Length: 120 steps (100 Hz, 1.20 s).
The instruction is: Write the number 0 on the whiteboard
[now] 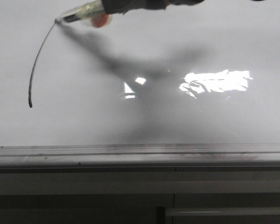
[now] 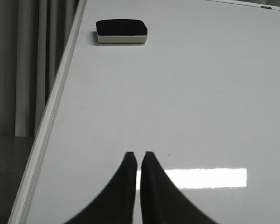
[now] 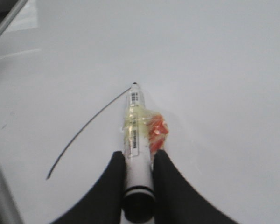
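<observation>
Pinching the marker (image 3: 136,140) mid-barrel, the right gripper (image 3: 138,161) draws the 0 (image 1: 37,63) on the whiteboard (image 1: 177,42). Glossy board looks slippery; the light, stiff marker needs gentle pressure. Left gripper (image 2: 140,158) fingers are pressed together, holding nothing.

Wide open whiteboard (image 1: 177,42) out front, bare white on every side of the marker (image 1: 81,14), whose tip touches the top of the curved black line (image 1: 37,60). Only obstacle in the left wrist view: a black eraser (image 2: 121,31) lying near the board's edge, well apart from the left gripper (image 2: 140,156). A grey ledge (image 1: 140,156) bounds the board's near side.
</observation>
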Available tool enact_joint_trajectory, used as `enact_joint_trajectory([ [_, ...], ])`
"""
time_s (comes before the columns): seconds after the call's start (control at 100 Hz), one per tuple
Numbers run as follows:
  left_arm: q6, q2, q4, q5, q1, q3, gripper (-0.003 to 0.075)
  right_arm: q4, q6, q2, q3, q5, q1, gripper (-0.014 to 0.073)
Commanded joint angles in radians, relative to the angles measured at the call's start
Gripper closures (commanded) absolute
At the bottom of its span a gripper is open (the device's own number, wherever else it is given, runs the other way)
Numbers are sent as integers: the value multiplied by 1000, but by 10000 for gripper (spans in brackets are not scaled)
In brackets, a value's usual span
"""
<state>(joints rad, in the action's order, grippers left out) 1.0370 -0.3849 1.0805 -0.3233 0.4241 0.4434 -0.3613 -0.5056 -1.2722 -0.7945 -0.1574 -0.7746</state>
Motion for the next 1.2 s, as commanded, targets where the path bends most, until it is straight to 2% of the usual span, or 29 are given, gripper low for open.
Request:
enact_joint_trajectory([
  [0.0, 2, -14, -14, -33, -4, 25, 740, 0, -27, 46, -35, -67, 56, 663],
  [0.06, 2, -14, -14, -33, -4, 25, 740, 0, -27, 83, -29, -5, 90, 663],
  [0.15, 2, -14, -14, -33, -4, 25, 740, 0, -27, 129, -19, 189, 140, 662],
  [0.24, 2, -14, -14, -33, -4, 25, 740, -9, -25, 153, 16, 314, 144, 662],
  [0.31, 2, -14, -14, -33, -4, 25, 740, -39, -25, 157, 61, 360, 124, 662],
  [0.43, 2, -14, -14, -32, -4, 25, 740, -75, -25, 145, 135, 308, 51, 662],
  [0.61, 2, -14, -14, -17, -6, 25, 740, -92, -25, 51, 144, 166, -87, 662],
  [0.75, 6, -14, -14, -3, -6, 25, 740, -93, -25, -40, 99, 119, -156, 662],
  [0.88, 24, -14, -32, 36, -6, 25, 739, -93, -25, -40, 49, 118, -192, 662],
  [0.93, 24, -9, -48, 107, -6, 25, 739, -93, -25, -9, 46, 141, -209, 662],
  [1.0, 24, -3, -133, 285, -6, 25, 740, -93, -25, 43, 46, 216, -215, 662],
  [1.1, 24, -3, -228, 554, -6, 25, 740, -93, -25, 110, 46, 364, -215, 662],
  [1.19, 24, -3, -280, 716, -6, 25, 739, -93, -25, 141, 46, 504, -215, 662],
])
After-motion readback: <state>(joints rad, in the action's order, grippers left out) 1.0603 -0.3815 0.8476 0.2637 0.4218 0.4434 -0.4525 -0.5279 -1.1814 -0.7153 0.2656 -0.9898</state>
